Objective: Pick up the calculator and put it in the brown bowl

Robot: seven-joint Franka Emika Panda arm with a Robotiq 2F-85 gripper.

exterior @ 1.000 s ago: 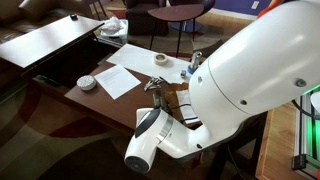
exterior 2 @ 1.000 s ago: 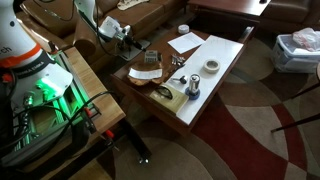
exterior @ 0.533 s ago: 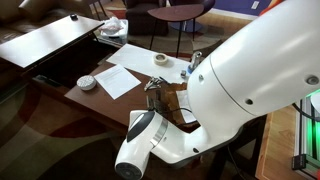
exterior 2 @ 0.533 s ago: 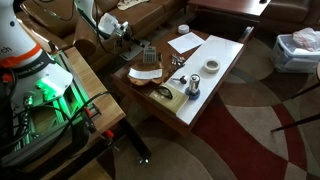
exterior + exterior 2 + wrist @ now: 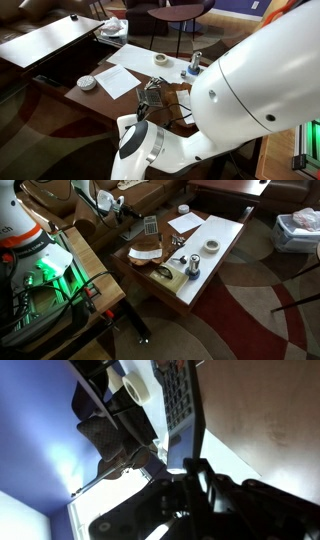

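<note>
While the gripper (image 5: 192,468) clamps it, the calculator (image 5: 178,400) hangs airborne.

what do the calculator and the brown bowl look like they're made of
Calculator: probably plastic, a matte grey shell with rows of small keys, which show up close in the wrist view; no shine that would suggest metal.
Brown bowl: looks like wood, light brown with a dull, even finish; no grain can be made out, so wood-coloured plastic is possible.
</note>
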